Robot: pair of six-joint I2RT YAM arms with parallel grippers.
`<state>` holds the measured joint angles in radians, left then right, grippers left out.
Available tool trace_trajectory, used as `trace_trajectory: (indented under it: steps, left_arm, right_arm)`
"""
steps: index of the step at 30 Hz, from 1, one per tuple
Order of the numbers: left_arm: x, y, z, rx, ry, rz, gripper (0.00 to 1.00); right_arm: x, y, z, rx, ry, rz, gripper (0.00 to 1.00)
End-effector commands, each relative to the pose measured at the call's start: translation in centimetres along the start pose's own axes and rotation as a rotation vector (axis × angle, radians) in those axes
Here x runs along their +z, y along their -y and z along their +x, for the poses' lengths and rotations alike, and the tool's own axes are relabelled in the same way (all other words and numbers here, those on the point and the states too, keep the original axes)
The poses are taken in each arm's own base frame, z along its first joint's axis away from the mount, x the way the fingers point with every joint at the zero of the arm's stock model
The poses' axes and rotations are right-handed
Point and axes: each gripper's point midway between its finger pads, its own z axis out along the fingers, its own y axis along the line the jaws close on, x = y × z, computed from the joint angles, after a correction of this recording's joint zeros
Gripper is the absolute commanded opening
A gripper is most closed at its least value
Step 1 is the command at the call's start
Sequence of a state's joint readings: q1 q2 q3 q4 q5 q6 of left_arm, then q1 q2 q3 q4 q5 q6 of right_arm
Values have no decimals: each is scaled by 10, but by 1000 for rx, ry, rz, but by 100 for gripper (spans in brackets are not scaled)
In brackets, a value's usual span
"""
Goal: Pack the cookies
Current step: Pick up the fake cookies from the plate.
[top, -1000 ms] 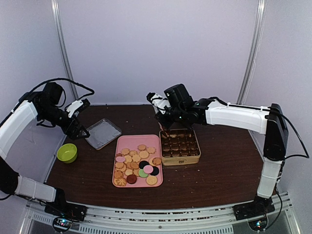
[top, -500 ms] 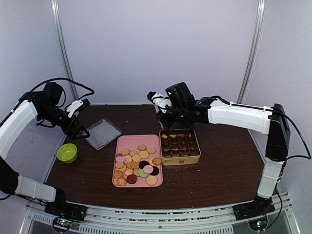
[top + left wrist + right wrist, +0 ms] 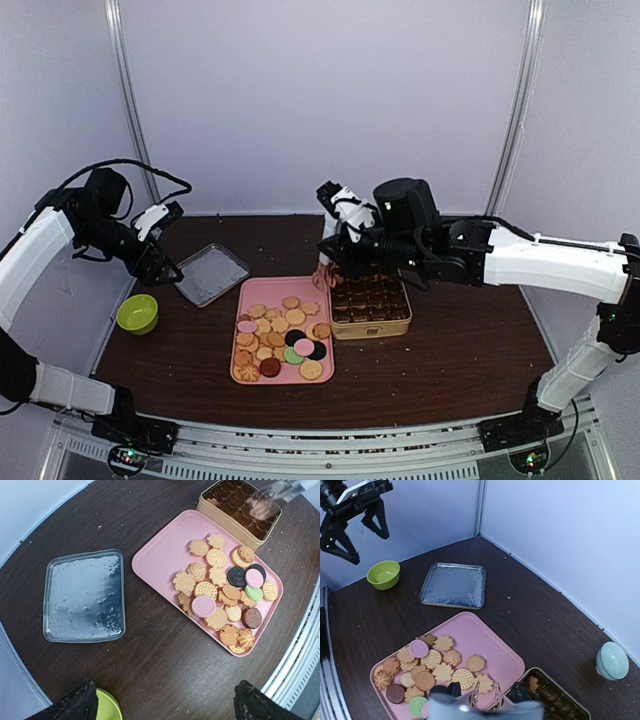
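**Cookies** (image 3: 280, 335): a loose heap, mostly tan, with pink, green, black and dark red rounds among them. They lie on the pink tray (image 3: 283, 289) at mid-table.

**Lone cookie** (image 3: 534, 684): tan, seated in the far-left corner compartment of the gold tin (image 3: 371, 329). The tin stands just beside the tray's right edge. Its other compartments look dark, and I cannot tell what they hold.

**Right gripper** (image 3: 324, 272): a second ago it hung over that corner compartment. It has since drawn off to the left and now hovers above the seam between tin and tray. Its clear fingers stand part-way apart, and the wrist view shows nothing between them. By my reading, one piece is delivered and the arm is heading back for another, with nearly the whole heap left to pack.

**Left gripper** (image 3: 162, 270): jaws spread wide and empty. It is parked at the far left beside the silver lid (image 3: 212, 272) and has not moved.

**Sundries:** a green bowl (image 3: 137, 313) at the left edge and a pale bowl (image 3: 611, 661) near the middle of the far edge.
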<state>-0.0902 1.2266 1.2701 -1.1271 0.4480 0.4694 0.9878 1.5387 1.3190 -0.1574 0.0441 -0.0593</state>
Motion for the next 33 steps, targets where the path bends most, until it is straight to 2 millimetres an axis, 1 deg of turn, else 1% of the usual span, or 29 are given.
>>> trace_trajectory:
  steps: [1, 4, 8, 12, 16, 26, 33]
  left_arm:
    - [-7, 1, -3, 5, 28, -13, 97]
    - [-6, 1, -3, 1, 27, -8, 97]
    - [-6, 2, -3, -7, 28, -1, 97]
    - [-6, 3, -2, -7, 29, 1, 97]
    - [-6, 3, -2, -8, 28, 0, 97]
    - [-10, 5, -4, 2, 38, -4, 97]
    - [-11, 5, -7, 4, 44, 0, 97]
  right_arm:
    - [-5, -30, 10, 102, 39, -47, 32]
    - [-2, -41, 18, 122, 36, -57, 32]
    - [3, -54, 21, 151, 38, -90, 33]
    - [10, -64, 26, 190, 31, -126, 36]
    - [17, -64, 37, 216, 24, -107, 38]
    - [31, -71, 63, 193, -37, -107, 40]
    - [31, -79, 75, 209, -64, -140, 40]
